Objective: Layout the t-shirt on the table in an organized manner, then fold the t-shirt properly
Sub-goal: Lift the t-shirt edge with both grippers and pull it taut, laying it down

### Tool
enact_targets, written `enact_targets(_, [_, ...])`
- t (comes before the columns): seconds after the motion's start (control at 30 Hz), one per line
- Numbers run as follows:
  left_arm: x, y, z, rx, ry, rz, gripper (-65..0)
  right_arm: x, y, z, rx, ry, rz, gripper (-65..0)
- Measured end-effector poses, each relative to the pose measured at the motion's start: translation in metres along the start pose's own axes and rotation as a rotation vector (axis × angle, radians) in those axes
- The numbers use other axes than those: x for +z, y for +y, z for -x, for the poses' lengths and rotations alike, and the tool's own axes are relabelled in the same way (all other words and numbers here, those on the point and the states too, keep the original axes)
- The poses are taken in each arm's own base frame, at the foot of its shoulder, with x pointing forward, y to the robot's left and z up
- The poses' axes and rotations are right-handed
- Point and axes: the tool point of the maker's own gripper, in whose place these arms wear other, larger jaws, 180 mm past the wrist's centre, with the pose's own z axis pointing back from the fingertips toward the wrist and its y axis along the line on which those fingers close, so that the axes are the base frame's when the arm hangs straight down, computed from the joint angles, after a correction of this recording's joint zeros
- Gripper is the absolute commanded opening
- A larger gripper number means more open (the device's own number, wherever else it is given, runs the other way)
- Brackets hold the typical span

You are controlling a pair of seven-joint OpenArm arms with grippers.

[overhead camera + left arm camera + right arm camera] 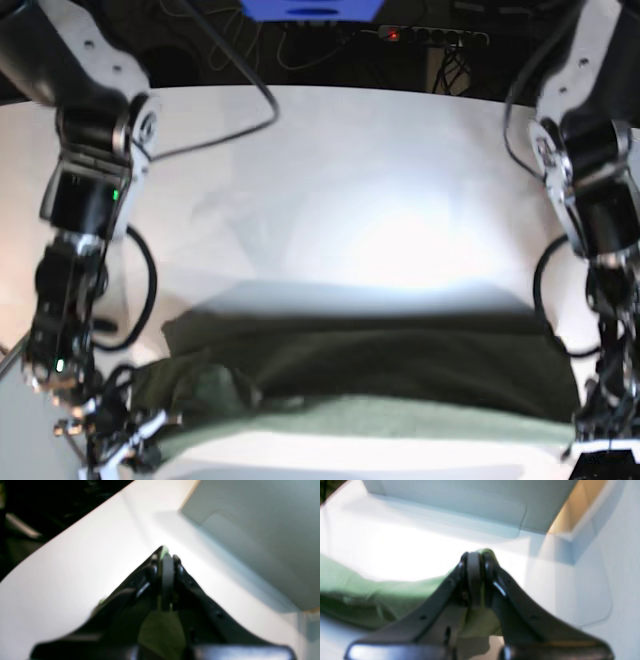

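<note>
The olive-green t-shirt (370,375) stretches as a wide band across the near part of the white desk (330,170), its dark part hanging in the air and a paler green edge running along the near side, lifted toward the camera. At the base view's left the cloth bunches into a few wrinkles (215,385) near where one arm comes down; on the right it ends in a fairly straight side edge. In the right wrist view, the right tool (475,555) is clenched on the t-shirt: green cloth shows at the tips and hangs between the black fingers (460,572), while the rest of the shirt trails off to the left over the bright desk surface. In the left wrist view, the left tool (167,552) is likewise clenched on the fabric, with a sliver of green at the tips and a darker fold of cloth below them between the fingers (178,566); this view is blurred, so little more can be told. Both arms (85,200) stand at the outer ends of the shirt, one at each near corner. Beyond the desk's far edge lie dark cables and a power strip (430,36) with a red light.
</note>
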Motion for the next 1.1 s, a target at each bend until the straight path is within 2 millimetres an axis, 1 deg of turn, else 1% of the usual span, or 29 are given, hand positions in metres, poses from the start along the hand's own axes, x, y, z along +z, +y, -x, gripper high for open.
enact_targets(0.1, [-0.019,-0.036,-0.034,0.021,-0.012,0.049,-64.8,-0.018,-0.012,-0.056,-0.003,-0.069,0.002,-65.0])
enact_targets(0.13, [-0.022,-0.046,-0.046,0.027,-0.018,0.058,-64.8,-0.02,-0.016,-0.079,0.001,-0.103,0.006,-65.0])
enact_targets(0.17, [-0.024,-0.057,-0.063,0.038,-0.041,0.075,-64.8,-0.022,-0.02,-0.108,0.003,-0.154,0.011,-65.0])
enact_targets(0.2, [-0.023,-0.068,-0.08,0.048,-0.068,0.097,-64.8,-0.022,-0.022,-0.133,0.011,-0.197,0.013,-65.0])
enact_targets(0.27, [-0.02,-0.084,-0.112,0.059,-0.121,0.121,-64.8,-0.02,-0.029,-0.174,0.057,-0.241,0.039,-65.0])
enact_targets(0.33, [-0.014,-0.095,-0.139,0.068,-0.169,0.144,-64.8,-0.014,-0.033,-0.209,0.076,-0.3,0.054,-65.0])
enact_targets(0.4, [-0.01,-0.102,-0.155,0.072,-0.195,0.157,-64.8,-0.008,-0.036,-0.231,0.087,-0.333,0.064,-65.0])
enact_targets(0.43, [-0.009,-0.104,-0.159,0.074,-0.2,0.158,-64.8,-0.006,-0.036,-0.239,0.085,-0.349,0.063,-65.0])
enact_targets(0.47, [-0.009,-0.106,-0.163,0.076,-0.203,0.161,-64.8,-0.004,-0.036,-0.244,0.088,-0.358,0.065,-65.0])
enact_targets(0.53, [-0.008,-0.108,-0.165,0.079,-0.207,0.167,-64.8,0.0,-0.037,-0.249,0.094,-0.372,0.07,-65.0])
enact_targets(0.57, [-0.006,-0.108,-0.166,0.081,-0.209,0.17,-64.8,0.002,-0.037,-0.246,0.101,-0.375,0.077,-65.0])
enact_targets(0.63, [-0.003,-0.107,-0.165,0.106,-0.215,0.191,-64.8,0.007,-0.039,-0.231,0.112,-0.375,0.09,-65.0])
enact_targets(0.67, [-0.002,-0.103,-0.161,0.113,-0.22,0.2,-64.8,0.008,-0.04,-0.216,0.118,-0.351,0.097,-65.0])
enact_targets(0.73, [0.001,-0.083,-0.146,0.117,-0.205,0.184,-64.8,0.011,-0.041,-0.183,0.131,-0.3,0.115,-65.0])
enact_targets(0.77, [0.002,-0.073,-0.138,0.125,-0.198,0.174,-64.8,0.015,-0.041,-0.171,0.142,-0.284,0.124,-65.0])
enact_targets(0.83, [0.005,-0.06,-0.112,0.134,-0.141,0.17,-64.8,0.028,-0.035,-0.15,0.166,-0.277,0.134,-65.0])
enact_targets(0.87, [0.009,-0.059,-0.098,0.133,-0.109,0.186,-64.8,0.038,-0.03,-0.143,0.183,-0.29,0.141,-65.0])
enact_targets(0.9, [0.014,-0.058,-0.089,0.13,-0.093,0.201,-64.8,0.048,-0.025,-0.138,0.199,-0.308,0.141,-65.0])
enact_targets(0.93, [0.02,-0.054,-0.079,0.127,-0.078,0.215,-64.8,0.057,-0.019,-0.128,0.208,-0.314,0.137,-65.0])
enact_targets(0.97, [0.027,-0.045,-0.068,0.135,-0.062,0.216,-64.8,0.065,-0.014,-0.115,0.218,-0.306,0.139,-65.0])
enact_targets(1.03, [0.042,-0.023,-0.045,0.129,-0.052,0.189,-64.8,0.083,-0.006,-0.08,0.235,-0.255,0.149,-65.0])
enact_targets(1.07, [0.05,-0.012,-0.029,0.119,-0.04,0.179,-64.8,0.093,-0.002,-0.061,0.237,-0.228,0.149,-65.0])
enact_targets(1.1, [0.058,0.0,-0.007,0.108,-0.008,0.165,-64.8,0.105,0.002,-0.042,0.227,-0.196,0.146,-65.0])
